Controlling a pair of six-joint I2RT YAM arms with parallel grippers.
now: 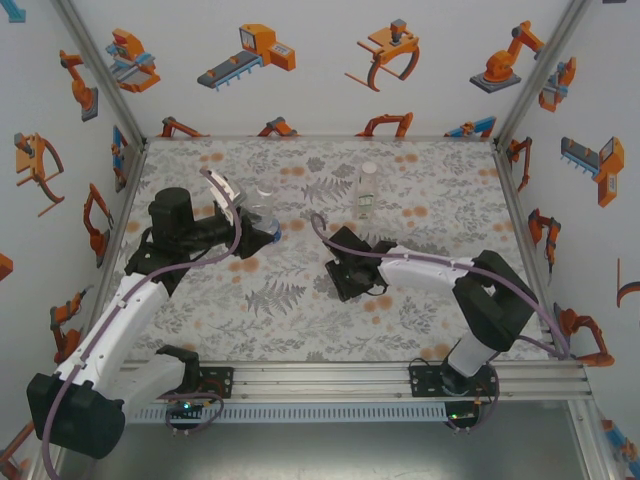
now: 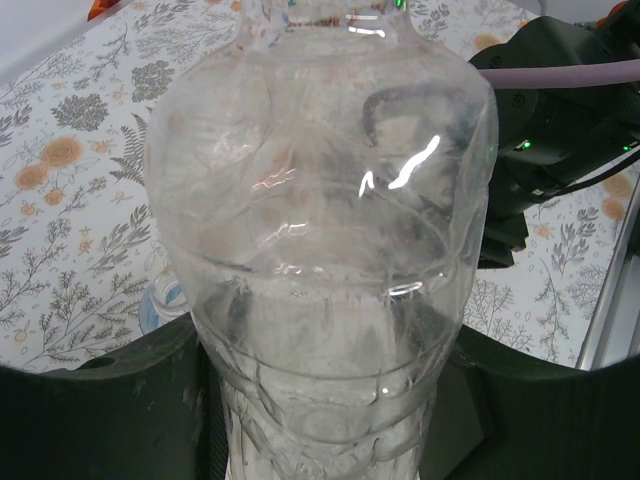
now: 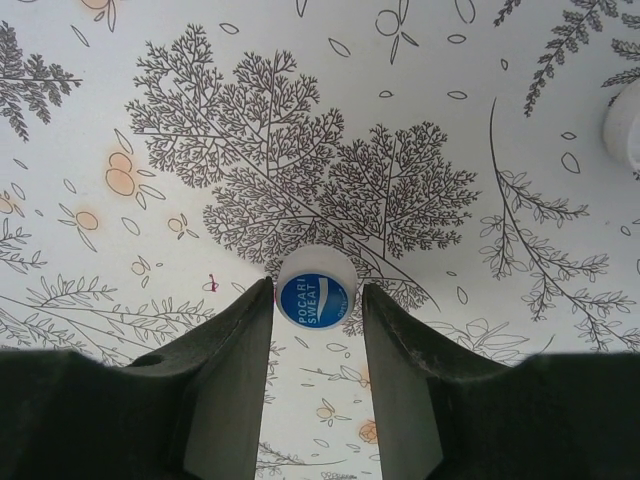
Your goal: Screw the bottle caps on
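Our left gripper [image 1: 262,232] is clamped on the plain clear plastic bottle [image 2: 320,250]. Between our right gripper's [image 1: 343,278] part-open jaws sits the small round white blue-topped cap [image 3: 314,298]; whether pinched, we cannot tell. A loose pinch risks dropping it.

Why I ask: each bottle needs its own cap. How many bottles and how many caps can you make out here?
Bottles: 2 (plain clear bottle in the left claw; standing bottle farther back)
Caps: 2 (blue-topped cap between the right claw fingers; white cap lying off to the side)
Total: 4
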